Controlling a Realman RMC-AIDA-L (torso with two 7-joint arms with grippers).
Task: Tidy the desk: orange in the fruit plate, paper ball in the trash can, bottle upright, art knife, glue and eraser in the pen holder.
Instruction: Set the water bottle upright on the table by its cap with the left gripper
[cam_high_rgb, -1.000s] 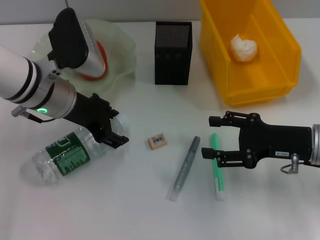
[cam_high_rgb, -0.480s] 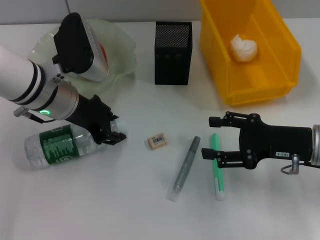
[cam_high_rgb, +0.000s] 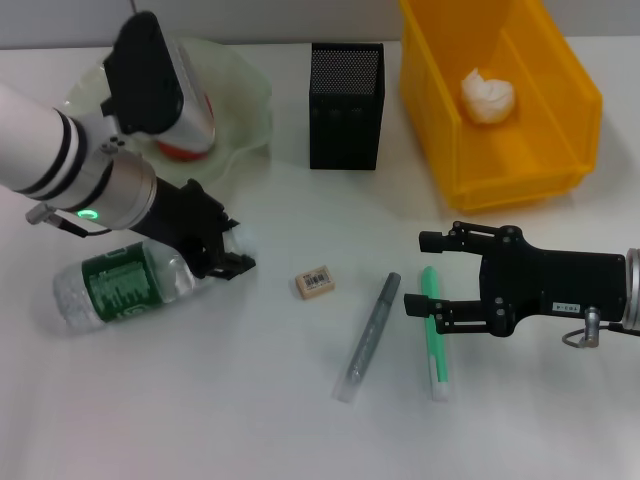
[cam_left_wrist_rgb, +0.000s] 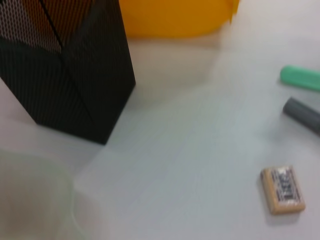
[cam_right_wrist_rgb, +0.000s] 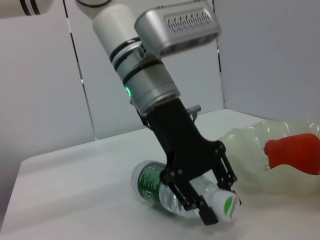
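Left gripper (cam_high_rgb: 225, 258) clamped round the neck of the bottle (cam_high_rgb: 125, 285), lying on the white desk (cam_high_rgb: 200, 400).
Clear plastic, green label, white cap; grey wall behind. Right gripper (cam_high_rgb: 430, 275) hangs open over the green glue (cam_high_rgb: 434, 335).

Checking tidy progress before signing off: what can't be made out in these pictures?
- Orange: mostly hidden by the left arm in the head view.
- Pen holder contents: dark mesh hides them in both views.
- Eraser label: blurred.
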